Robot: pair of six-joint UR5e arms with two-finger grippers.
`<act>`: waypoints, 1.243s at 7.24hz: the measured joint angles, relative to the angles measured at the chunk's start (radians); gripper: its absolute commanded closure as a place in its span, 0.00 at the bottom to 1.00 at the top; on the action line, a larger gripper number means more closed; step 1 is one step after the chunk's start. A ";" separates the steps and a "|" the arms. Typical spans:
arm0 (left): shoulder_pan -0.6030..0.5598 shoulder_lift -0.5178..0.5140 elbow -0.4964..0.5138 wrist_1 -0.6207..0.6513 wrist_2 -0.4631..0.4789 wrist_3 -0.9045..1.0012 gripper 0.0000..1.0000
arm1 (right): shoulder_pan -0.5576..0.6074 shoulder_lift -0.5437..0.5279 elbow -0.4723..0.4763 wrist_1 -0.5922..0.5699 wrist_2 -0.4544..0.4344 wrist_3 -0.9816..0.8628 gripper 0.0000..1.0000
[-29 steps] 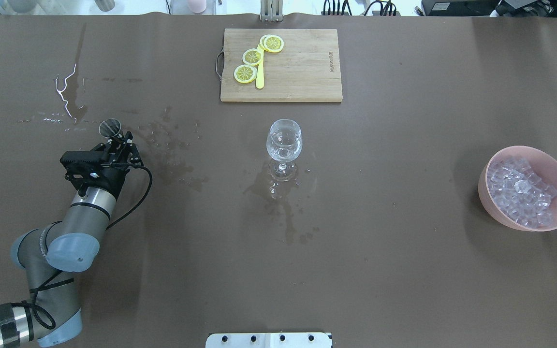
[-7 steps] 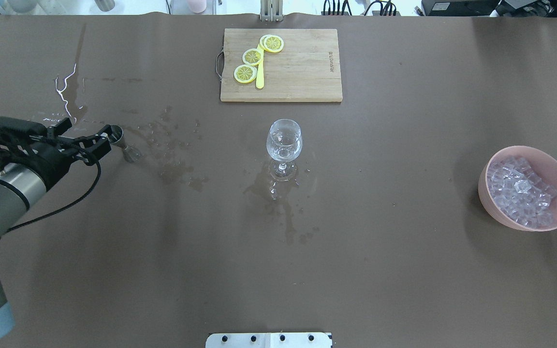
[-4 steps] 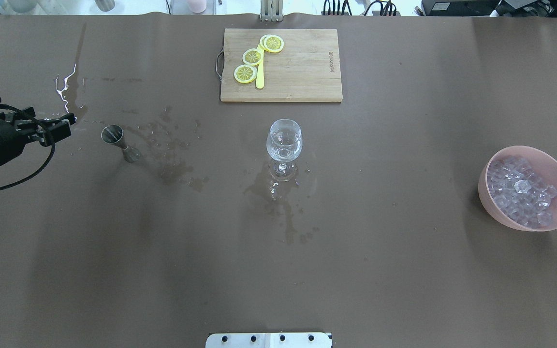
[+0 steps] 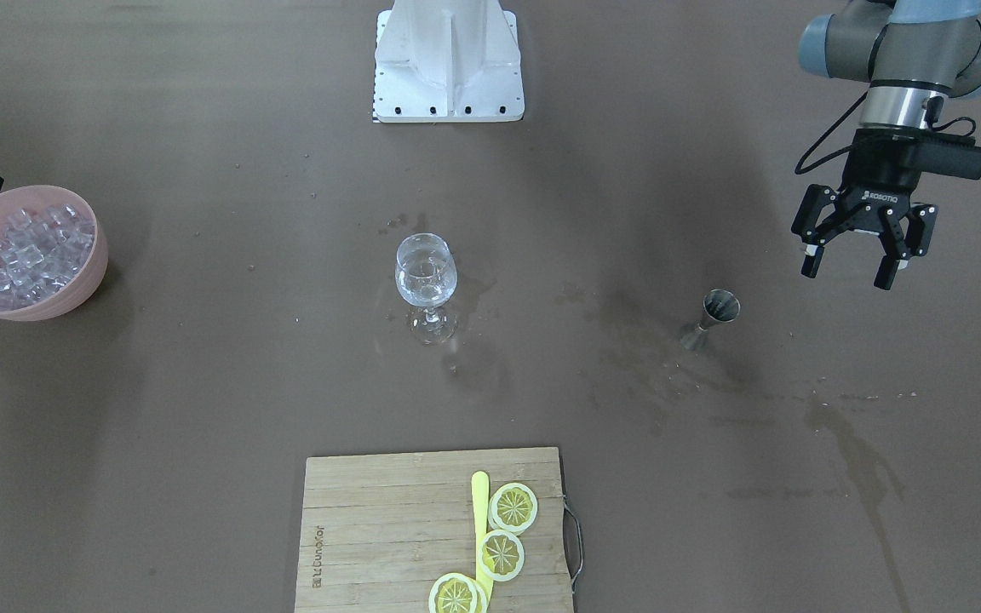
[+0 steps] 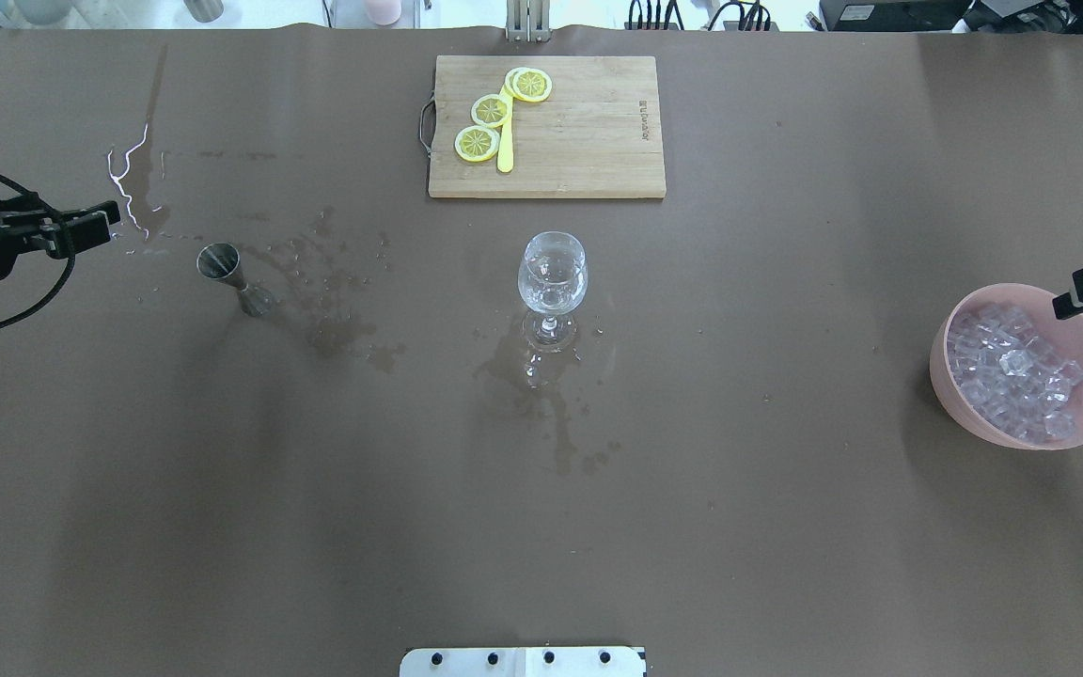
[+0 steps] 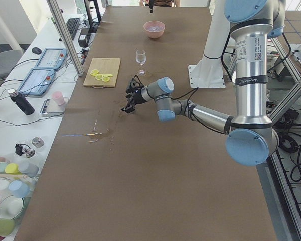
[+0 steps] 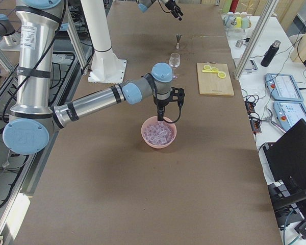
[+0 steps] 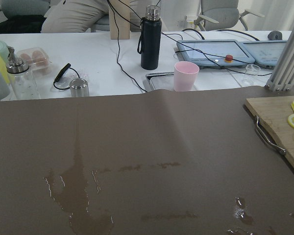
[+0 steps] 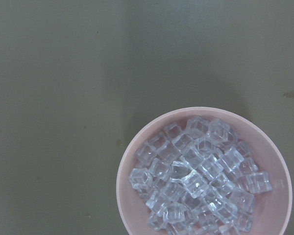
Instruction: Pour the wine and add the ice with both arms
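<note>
Ice (image 9: 196,178): clear glassy cubes in pink bowl (image 9: 273,155)

We see the wine glass (image 5: 552,278) upright on the bench (image 5: 541,527), the jigger (image 5: 220,262) to its left, the left pincer (image 5: 95,224) farther left, and the right pincer (image 5: 1082,291) over the pink bowl (image 5: 950,395) of ice (image 5: 1012,371).
</note>
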 measured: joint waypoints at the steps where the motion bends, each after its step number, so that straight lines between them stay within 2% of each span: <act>1: 0.000 -0.006 0.000 0.012 -0.001 0.000 0.02 | -0.024 -0.016 -0.010 0.030 -0.030 0.048 0.01; 5: 0.002 -0.017 0.010 0.023 0.000 0.000 0.02 | -0.098 -0.015 -0.084 0.090 -0.128 0.103 0.01; 9: 0.002 -0.018 0.018 0.023 -0.001 0.001 0.02 | -0.150 0.028 -0.158 0.131 -0.149 0.109 0.01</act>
